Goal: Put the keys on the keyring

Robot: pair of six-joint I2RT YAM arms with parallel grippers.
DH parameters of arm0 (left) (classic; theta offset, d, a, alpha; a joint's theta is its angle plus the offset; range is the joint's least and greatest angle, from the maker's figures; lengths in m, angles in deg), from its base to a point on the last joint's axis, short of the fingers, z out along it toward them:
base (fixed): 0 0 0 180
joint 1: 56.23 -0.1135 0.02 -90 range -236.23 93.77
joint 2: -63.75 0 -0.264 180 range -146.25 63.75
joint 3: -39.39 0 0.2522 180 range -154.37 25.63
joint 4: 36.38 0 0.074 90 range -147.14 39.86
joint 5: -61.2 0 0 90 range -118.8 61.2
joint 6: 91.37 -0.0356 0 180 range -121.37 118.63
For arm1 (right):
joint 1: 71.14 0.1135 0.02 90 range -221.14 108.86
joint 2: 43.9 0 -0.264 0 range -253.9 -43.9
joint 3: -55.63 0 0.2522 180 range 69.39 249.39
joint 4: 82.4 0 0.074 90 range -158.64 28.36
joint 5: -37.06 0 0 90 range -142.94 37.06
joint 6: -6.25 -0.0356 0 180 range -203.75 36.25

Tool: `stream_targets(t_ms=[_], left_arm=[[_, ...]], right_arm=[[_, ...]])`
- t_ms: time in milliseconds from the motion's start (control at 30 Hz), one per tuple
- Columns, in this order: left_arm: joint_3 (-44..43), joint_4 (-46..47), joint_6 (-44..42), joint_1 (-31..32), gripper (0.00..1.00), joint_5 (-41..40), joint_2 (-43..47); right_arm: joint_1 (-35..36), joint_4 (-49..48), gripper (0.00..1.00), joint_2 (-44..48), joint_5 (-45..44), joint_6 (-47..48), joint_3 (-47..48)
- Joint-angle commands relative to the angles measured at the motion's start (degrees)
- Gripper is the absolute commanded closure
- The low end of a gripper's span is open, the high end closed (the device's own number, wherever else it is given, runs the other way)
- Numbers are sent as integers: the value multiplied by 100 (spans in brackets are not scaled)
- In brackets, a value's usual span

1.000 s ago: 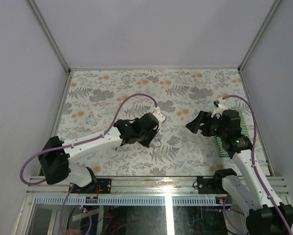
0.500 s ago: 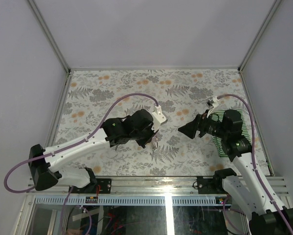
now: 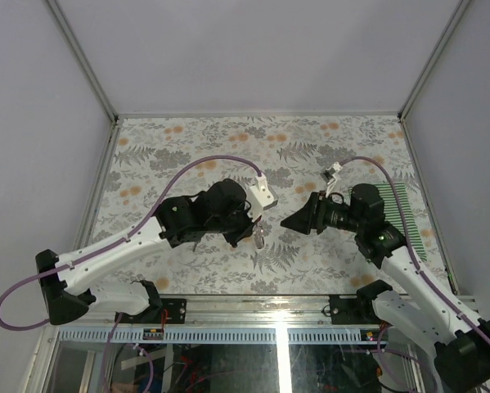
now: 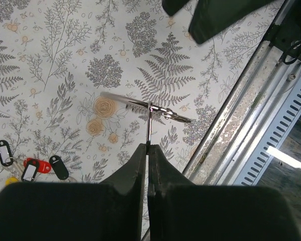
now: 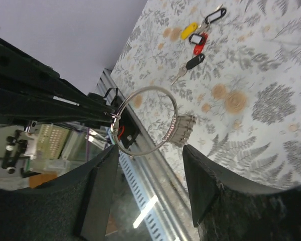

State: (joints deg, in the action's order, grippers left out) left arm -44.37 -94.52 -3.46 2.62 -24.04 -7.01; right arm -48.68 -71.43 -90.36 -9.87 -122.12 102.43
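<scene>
My left gripper [image 3: 257, 229] is shut on the keyring [image 4: 146, 106], a thin silver wire ring held in the air above the table's near middle. The left wrist view shows its jaws [image 4: 147, 148] closed on the wire. In the right wrist view the keyring [image 5: 146, 116] hangs just ahead of my right gripper [image 5: 150, 170], which is open and empty. In the top view the right gripper [image 3: 285, 221] faces the ring from the right, close but apart. The keys, with red [image 5: 198, 42], yellow [image 5: 188, 27] and black [image 5: 194, 61] tags, lie together on the table; they also show in the left wrist view [image 4: 29, 168].
A green striped object [image 3: 412, 217] lies by the table's right edge behind the right arm. The metal frame rail [image 4: 251, 100] of the table's near edge runs well clear of the held ring. The keys are hidden under the left arm in the top view.
My left arm has risen with the keyring in its jaws. My right gripper has moved left towards the ring and stands close to it.
</scene>
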Motion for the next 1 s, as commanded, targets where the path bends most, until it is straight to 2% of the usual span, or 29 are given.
stream_targets(t_ms=[0,167,367,667,967], left_arm=[[-239,47,-208,35,100,-159,37],[-292,50,-283,39,100,-199,-28],[-410,43,-392,98,100,-158,-106],[-603,36,-515,241,100,-242,-282],[-702,43,-571,322,100,-301,-420]], right_arm=[[600,-180,39,-27,-619,-1032,266],[858,11,39,-7,-1039,-1847,321],[918,296,39,-70,-1284,-2209,448],[1038,168,40,-294,-1048,-2476,569],[1169,-107,47,-387,-816,-2598,507]])
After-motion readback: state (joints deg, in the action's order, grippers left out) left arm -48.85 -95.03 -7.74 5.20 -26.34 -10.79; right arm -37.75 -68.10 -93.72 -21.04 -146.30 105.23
